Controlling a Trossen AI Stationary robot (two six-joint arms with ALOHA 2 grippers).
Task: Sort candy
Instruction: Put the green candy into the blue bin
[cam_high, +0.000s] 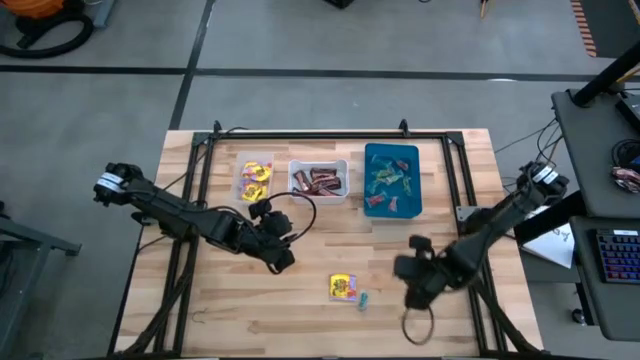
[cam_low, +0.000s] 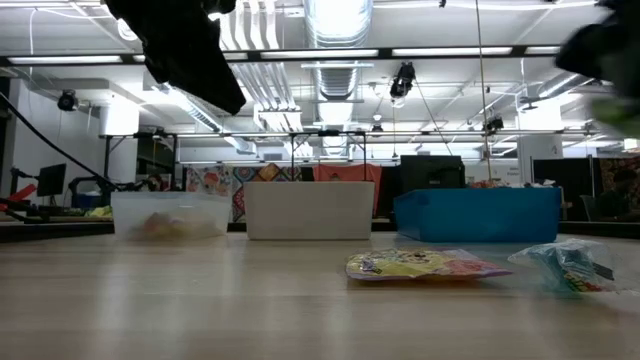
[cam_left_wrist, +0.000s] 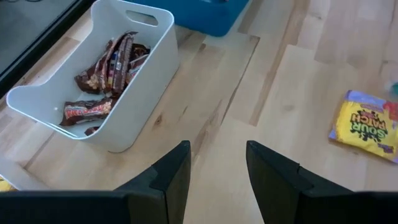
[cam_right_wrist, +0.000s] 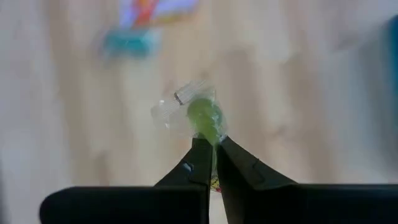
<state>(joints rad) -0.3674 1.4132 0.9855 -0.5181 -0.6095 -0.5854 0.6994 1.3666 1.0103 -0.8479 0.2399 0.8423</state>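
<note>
**Green sweet gripped, two pieces left out**

Most candy was already binned: yellow packets in the clear bin, brown-red bars in the white plastic bin, small pieces in the blue bin. A yellow packet and a teal-wrapped piece were left on the wooden table. A round green sweet in crinkly clear wrap was pinched in the right claw. The left claw was held open, empty, near the white bin.

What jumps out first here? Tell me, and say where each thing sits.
The row of three bins at the table's far side stands out: a clear bin with yellow packets, a white bin with dark brown-red bars, and a blue bin with small pieces. Nearer the front, a yellow Sour Patch packet lies loose on the wood. The right gripper pinches a green wrapped candy; the left gripper hangs open near the white bin.
</note>
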